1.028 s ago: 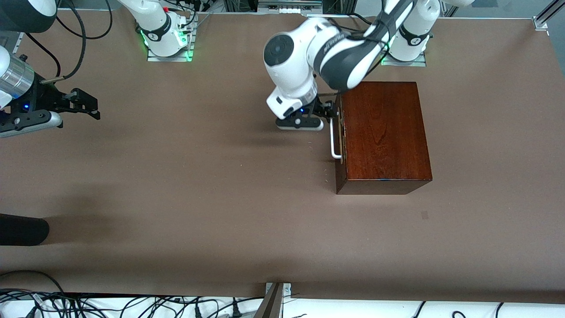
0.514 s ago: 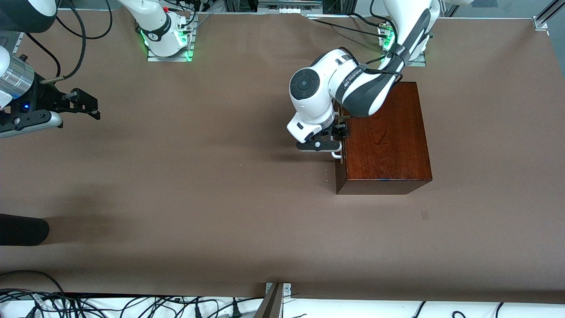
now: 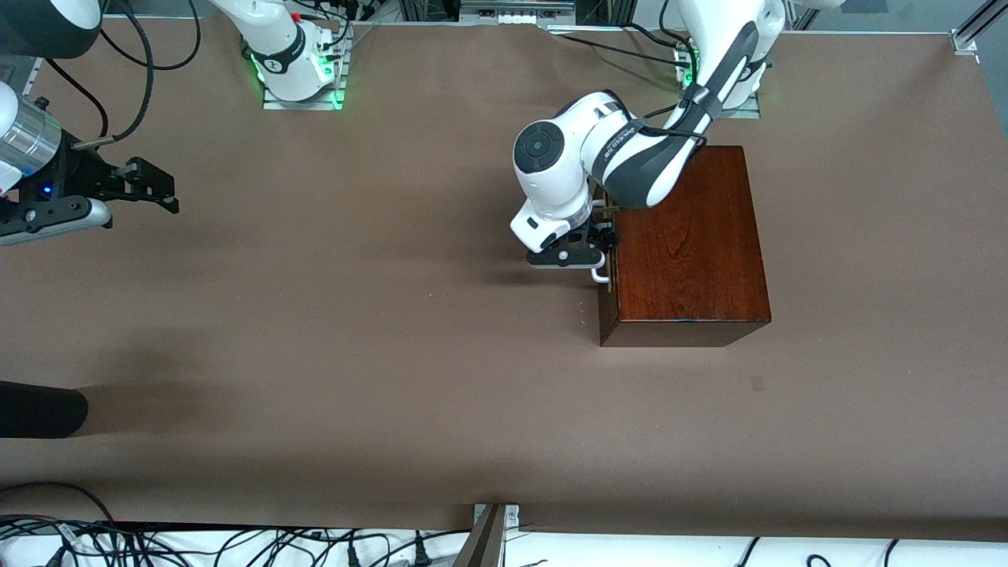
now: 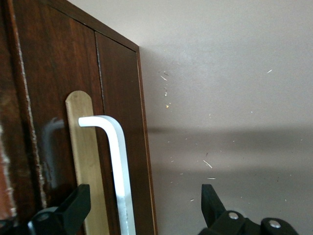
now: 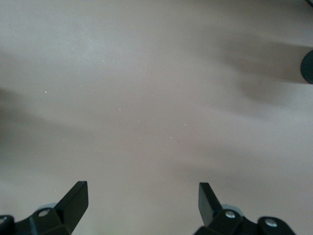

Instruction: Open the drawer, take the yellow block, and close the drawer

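Two Franka arms are in front of you, and only one of them is at the work. Your left gripper point(image 3: 592, 250) sits at the front face of the dark reddish-brown polished wooden box point(image 3: 685, 236), which stands on the brown table point(image 3: 354, 331) toward the left arm's end, close to that arm's base. The sliding drawer point(image 4: 54, 98) in that face is shut, flush with the box front. In the left wrist view you can see the white U-shaped bar handle point(image 4: 117, 161) mounted on a pale light-wood strip point(image 4: 87, 161). The gripper's jaws are spread wide and straddle the bar: one black fingertip point(image 4: 73, 205) lies against the drawer front beside the strip, the other stands out over the table surface, apart from the handle. Nothing is clamped between them.

The small yellow block is not visible in any view, so you cannot tell where it lies.

Your right gripper point(image 3: 153, 185) waits at the right arm's end of the table, raised over bare brown surface, well apart from the box. Its two black fingers point(image 5: 73, 200) are released and stand wide apart, holding nothing.

A dark rounded object point(image 3: 39, 409) pokes in at the table edge, nearer to the front camera than the right gripper.
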Controlling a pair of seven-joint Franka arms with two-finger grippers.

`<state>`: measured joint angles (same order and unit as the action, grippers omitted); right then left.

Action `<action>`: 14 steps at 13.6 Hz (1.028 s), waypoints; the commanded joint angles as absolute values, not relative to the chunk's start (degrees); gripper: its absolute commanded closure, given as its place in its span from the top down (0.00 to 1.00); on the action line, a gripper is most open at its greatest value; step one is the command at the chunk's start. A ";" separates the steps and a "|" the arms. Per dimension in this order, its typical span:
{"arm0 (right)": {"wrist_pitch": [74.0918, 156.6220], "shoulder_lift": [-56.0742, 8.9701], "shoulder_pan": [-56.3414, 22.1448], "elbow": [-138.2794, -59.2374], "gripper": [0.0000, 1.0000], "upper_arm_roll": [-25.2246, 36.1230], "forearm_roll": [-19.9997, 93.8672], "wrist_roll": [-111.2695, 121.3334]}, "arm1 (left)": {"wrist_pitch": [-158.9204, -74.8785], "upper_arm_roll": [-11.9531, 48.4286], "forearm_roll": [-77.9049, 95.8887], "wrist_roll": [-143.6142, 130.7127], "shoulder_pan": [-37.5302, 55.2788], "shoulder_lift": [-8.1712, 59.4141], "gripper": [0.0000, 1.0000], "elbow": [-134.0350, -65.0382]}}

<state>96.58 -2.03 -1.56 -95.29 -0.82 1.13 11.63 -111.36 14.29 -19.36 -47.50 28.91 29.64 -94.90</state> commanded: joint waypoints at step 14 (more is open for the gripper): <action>96.50 -2.20 -0.79 -94.75 1.00 -1.32 2.20 11.34 | -114.43 14.33 -22.59 -52.21 31.38 29.44 1.00 -98.61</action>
